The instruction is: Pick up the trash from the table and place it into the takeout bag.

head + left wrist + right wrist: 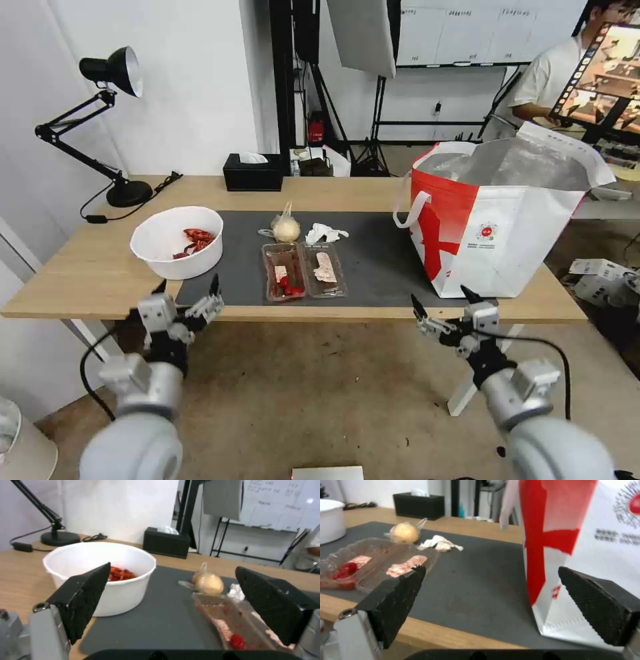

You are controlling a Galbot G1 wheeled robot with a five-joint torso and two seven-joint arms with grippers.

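Head view: your left gripper [187,290] hangs just off the near table edge, jaws spread, nothing in them, in front of the white bowl [176,241] with red scraps. Right gripper [445,300] sits likewise off the near edge, jaws wide and empty, just before the red-and-white takeout bag [497,220], which stands upright on the right end of the light-wood table [80,267], partly on the dark grey mat [380,260]. On the mat between them: clear two-part food tray [303,270], behind it the knotted clear bag [285,227] and crumpled white tissue [325,233], all apart from both grippers.
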